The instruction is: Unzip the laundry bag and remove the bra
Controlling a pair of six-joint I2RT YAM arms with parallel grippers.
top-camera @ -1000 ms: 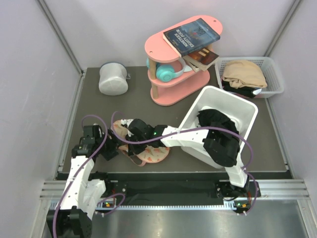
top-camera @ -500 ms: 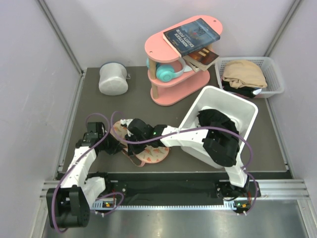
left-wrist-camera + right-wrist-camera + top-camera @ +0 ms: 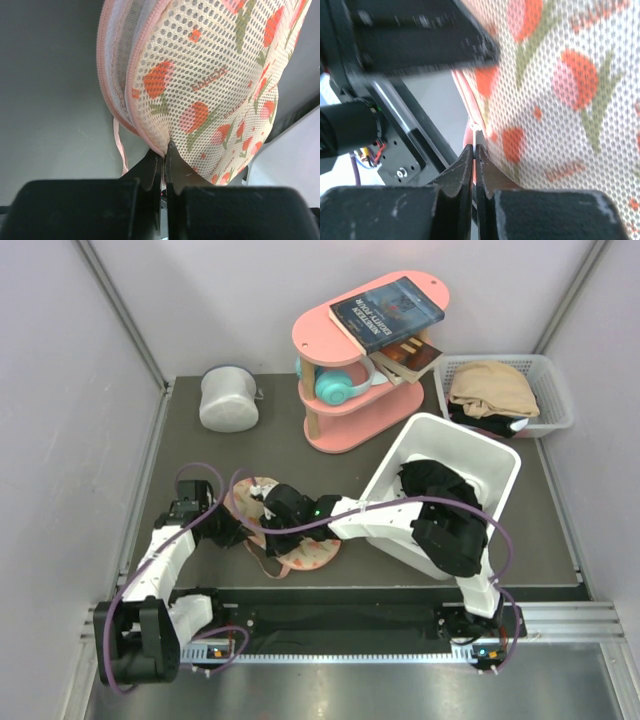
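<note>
Since a second ago the left arm has swung inward, bringing the left gripper (image 3: 164, 152) against the flat, beige-pink mesh laundry bag (image 3: 215, 75) with red and green flower prints. The bag lies on the dark table (image 3: 190, 455) near the front edge, between both wrists. The left fingers pinch shut on the bag's piped seam. The right gripper (image 3: 474, 150) is likewise clamped on the bag's edge; whether on the zip pull, I cannot tell. Light, soft and floppy, the bag seems best held by that stiffer seam.

Middle of the laundry bag (image 3: 312, 556) beneath the right arm (image 3: 385, 517); contents indistinct through mesh.
</note>
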